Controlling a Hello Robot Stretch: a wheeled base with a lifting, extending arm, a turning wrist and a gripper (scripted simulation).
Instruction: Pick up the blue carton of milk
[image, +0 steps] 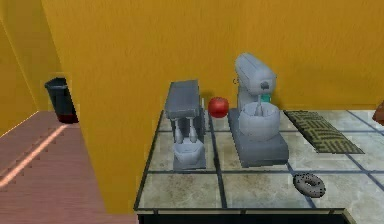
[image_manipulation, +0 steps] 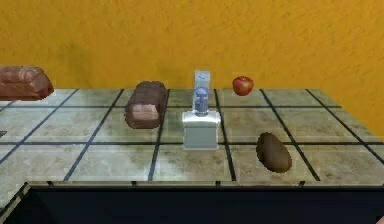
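Forward view, L to R: black bin (image: 62, 100) on the floor by the orange wall. Then the tiled counter (image: 200, 190), carrying a small grey stand mixer (image: 187, 125), a red round fruit (image: 218, 107), a larger stand mixer (image: 257, 112) and a woven mat (image: 323, 131). A dark ring (image: 309, 183) lies near the counter's front edge.

Arm side view, L to R: brown loaf (image_manipulation: 25, 82), second loaf (image_manipulation: 145, 103), white-based appliance (image_manipulation: 202, 128) with a pale blue upright part, red apple (image_manipulation: 242, 85), potato (image_manipulation: 273, 152).

Target, the blue carton of milk: position cannot be told. The pale blue upright is the only candidate by colour, and its shape is inconclusive.

State of the gripper: cannot tell.

Risk: a reach made on colour alone could take the appliance instead, or nudge the nearby apple into rolling. Confirm the target first.
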